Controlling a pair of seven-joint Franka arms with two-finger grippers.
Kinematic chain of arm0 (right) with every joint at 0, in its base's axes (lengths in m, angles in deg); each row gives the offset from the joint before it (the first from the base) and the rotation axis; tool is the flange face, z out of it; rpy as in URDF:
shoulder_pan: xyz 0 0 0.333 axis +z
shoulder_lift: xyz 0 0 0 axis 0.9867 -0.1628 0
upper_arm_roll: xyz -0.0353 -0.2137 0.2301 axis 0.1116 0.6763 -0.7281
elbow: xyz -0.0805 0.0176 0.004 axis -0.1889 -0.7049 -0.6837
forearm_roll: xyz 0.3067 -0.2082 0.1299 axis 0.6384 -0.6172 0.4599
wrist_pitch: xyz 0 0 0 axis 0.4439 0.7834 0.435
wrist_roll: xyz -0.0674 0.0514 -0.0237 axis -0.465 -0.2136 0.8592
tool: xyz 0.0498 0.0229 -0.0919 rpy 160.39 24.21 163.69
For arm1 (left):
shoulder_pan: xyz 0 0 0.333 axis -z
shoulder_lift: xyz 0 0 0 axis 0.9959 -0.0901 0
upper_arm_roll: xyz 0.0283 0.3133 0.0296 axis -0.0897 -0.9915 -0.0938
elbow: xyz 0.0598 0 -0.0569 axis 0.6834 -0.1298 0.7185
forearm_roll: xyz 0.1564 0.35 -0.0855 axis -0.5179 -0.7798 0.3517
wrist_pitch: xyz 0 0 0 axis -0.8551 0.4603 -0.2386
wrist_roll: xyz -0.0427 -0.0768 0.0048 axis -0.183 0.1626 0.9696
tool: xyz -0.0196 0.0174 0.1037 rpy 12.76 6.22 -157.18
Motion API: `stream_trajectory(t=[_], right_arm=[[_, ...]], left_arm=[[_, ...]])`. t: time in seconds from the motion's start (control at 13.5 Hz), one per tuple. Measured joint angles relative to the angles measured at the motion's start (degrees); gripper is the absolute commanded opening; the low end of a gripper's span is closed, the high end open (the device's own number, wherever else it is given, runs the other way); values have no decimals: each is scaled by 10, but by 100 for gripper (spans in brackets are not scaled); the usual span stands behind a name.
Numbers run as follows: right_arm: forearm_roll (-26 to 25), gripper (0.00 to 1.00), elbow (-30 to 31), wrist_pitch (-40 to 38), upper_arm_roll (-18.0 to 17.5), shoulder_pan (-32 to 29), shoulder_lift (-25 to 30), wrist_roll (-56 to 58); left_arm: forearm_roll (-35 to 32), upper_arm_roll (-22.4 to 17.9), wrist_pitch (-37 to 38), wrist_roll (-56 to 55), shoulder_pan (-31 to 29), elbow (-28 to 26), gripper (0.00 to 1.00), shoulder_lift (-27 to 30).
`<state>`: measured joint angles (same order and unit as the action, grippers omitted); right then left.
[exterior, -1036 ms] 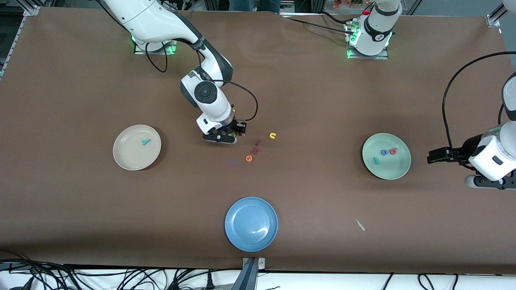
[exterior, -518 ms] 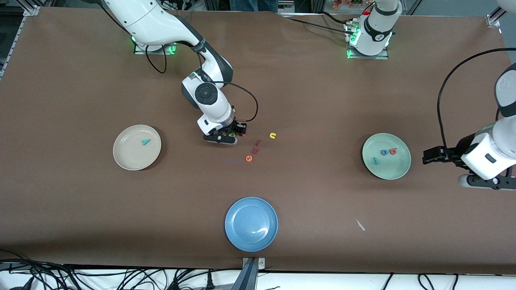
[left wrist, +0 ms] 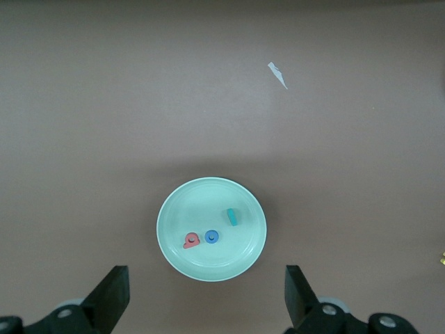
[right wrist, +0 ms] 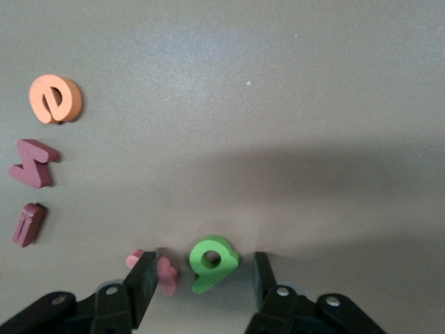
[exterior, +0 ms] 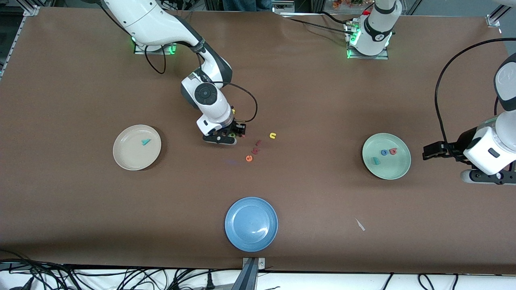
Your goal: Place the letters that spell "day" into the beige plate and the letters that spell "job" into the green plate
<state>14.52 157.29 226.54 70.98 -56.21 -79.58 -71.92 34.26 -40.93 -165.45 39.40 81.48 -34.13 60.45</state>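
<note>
The green "d" (right wrist: 214,263) lies on the table between the fingers of my right gripper (right wrist: 201,284), which is open with a gap on each side of it. In the front view that gripper (exterior: 230,136) is low over the middle of the table. The teal "y" (exterior: 145,141) lies in the beige plate (exterior: 121,157). The green plate (left wrist: 174,209) holds the teal "j" (left wrist: 231,217), blue "o" (left wrist: 212,237) and pinkish "b" (left wrist: 191,241). My left gripper (exterior: 485,178) hangs open and empty beside the green plate (exterior: 397,171), toward the left arm's end.
A pink letter (right wrist: 165,275) touches one right finger. An orange "e" (exterior: 249,158), two dark red letters (exterior: 255,151) and a yellow "u" (exterior: 273,135) lie beside the right gripper. A blue plate (exterior: 251,224) sits near the front edge, with a paper scrap (exterior: 360,224) beside it.
The left arm's hand has drifted a little toward the green plate and away from the front camera. The right gripper has stayed over the green "d".
</note>
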Motion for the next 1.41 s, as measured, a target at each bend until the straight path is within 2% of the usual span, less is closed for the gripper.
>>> stream_trajectory(t=[0.37,1.04,1.41], right_arm=[[-3,70,0,-2,6,-1,2,7],[-5,69,0,-9,11,0,2,16],[-6,65,1,-9,11,1,2,16]], left_arm=[[0,-9,-39,50,-3,-34,99,3],[-4,-8,-39,61,-2,-33,100,5],[-5,-7,-39,61,3,-29,100,10]])
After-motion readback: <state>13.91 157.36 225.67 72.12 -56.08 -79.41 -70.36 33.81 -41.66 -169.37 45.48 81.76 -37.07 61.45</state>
